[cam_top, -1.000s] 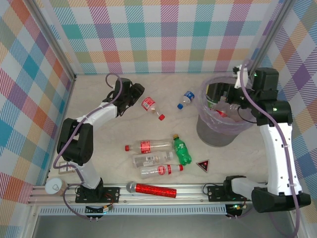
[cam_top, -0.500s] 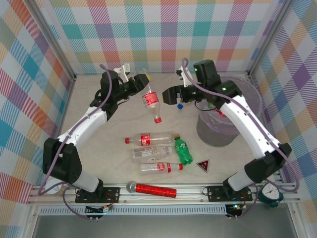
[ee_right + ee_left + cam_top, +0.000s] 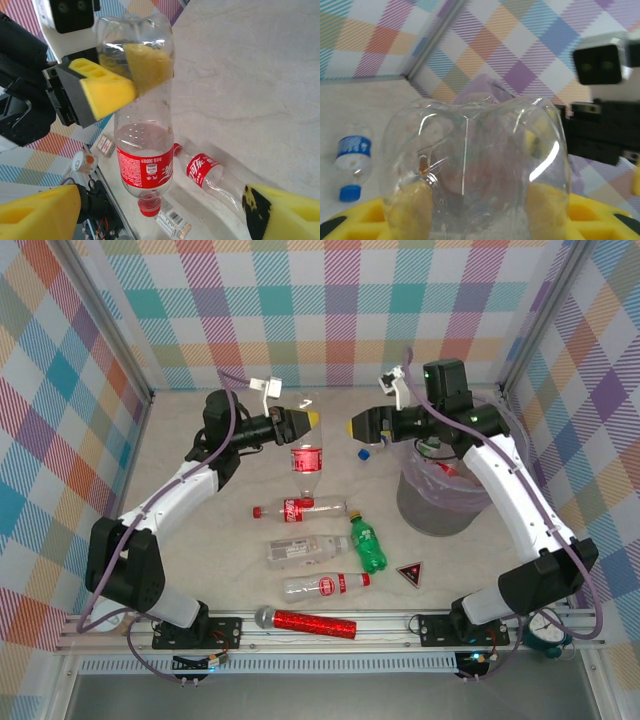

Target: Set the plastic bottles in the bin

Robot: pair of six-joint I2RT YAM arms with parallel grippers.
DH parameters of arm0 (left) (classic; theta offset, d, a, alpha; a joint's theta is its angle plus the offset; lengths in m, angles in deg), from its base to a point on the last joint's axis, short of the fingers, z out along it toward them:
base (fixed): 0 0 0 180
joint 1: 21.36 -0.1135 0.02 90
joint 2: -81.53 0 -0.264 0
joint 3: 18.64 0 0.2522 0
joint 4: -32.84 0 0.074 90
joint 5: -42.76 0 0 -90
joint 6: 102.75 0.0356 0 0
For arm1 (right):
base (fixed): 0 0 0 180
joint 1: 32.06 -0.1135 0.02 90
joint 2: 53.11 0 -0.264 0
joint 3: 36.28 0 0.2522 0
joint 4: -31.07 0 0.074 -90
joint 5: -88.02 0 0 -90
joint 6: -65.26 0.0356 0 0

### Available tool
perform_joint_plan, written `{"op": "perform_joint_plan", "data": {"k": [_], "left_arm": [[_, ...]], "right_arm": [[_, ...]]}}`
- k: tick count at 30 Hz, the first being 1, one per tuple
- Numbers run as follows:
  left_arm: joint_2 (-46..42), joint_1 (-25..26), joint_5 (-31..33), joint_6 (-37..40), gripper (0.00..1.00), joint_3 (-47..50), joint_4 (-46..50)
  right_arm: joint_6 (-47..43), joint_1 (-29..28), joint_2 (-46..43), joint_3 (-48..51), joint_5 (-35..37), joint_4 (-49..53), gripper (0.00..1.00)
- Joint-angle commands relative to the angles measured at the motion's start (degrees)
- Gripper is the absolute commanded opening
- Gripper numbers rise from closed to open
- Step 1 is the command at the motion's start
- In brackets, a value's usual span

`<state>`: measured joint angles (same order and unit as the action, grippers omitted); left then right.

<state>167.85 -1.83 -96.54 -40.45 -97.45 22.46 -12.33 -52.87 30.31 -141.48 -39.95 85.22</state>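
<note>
Bottle point(image 3: 306, 455) btwn left jaws, cap down

Table point(image 3: 200, 540): pale, marbled. Bin point(image 3: 425, 512) upright at right. Left of bin, lying flat: green bottle point(image 3: 367, 546), red-labelled bottle point(image 3: 300, 508), white-labelled bottle point(image 3: 305, 551), second red-labelled bottle point(image 3: 325, 585) nearest the front. Dark triangle point(image 3: 408, 572) just front-left of bin. Blue-capped bottle point(image 3: 353, 159) behind-left of bin. Red microphone point(image 3: 305, 621) front-middle, at table edge.

Six bottles point(image 3: 300, 508) sit out in the open — five clear, one green bottle point(image 3: 368, 545) — plus one bin point(image 3: 420, 512), one red microphone point(image 3: 310, 622) and one little dark triangle point(image 3: 409, 573).
</note>
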Motion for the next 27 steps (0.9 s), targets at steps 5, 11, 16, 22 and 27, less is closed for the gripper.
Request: {"op": "perform_joint_plan", "data": {"k": [5, 11, 16, 22, 27], "left_arm": [[2.5, 1.1, -5.9, 21.7, 0.49, -2.7, 4.5], [3.8, 3.7, -2.7, 33.1, 0.52, -5.5, 16.1], [3.4, 5.6, -0.7, 36.4, 0.52, -5.8, 17.8], [3.2, 6.5, -1.0, 35.9, 0.53, -5.5, 15.3], [3.3, 6.6, -0.3, 35.2, 0.53, -5.8, 13.7]], "right_arm": [[8.0, 0.9, 0.5, 0.9, -4.7, -7.2, 0.88], [11.6, -4.9, 3.4, 0.7, 1.6, -12.1, 0.95], [11.1, -5.7, 8.0, -2.0, 2.0, -13.8, 0.94], [9.7, -6.8, 11.9, -5.2, 3.6, -10.9, 0.93], [10.9, -7.3, 13.1, -4.9, 2.5, -12.1, 0.88]]}}
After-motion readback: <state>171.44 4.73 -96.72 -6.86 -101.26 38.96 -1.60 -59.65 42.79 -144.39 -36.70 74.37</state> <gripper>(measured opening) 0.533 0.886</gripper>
